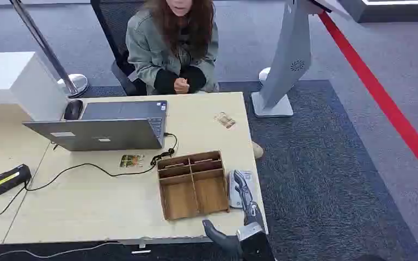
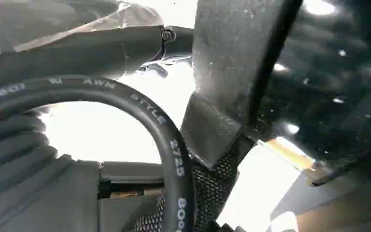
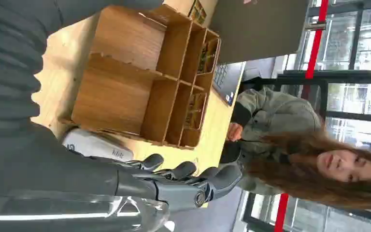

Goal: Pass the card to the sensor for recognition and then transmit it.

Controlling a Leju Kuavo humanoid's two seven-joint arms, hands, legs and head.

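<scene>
Right hand [image 1: 243, 209] hovers fingers extended, holding nothing, over the white sensor [image 1: 235, 189] right of the wooden organizer [image 1: 192, 184]; cards [image 1: 180, 163] sit in its far slots, so reaching across risks shoving it.

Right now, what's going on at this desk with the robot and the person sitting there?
The robot's right hand reaches over a white sensor device beside the wooden organizer at the table's edge; its fingers are extended and hold nothing visible. One card lies near the far edge, another by the laptop. A seated person watches, hands clasped.
</scene>
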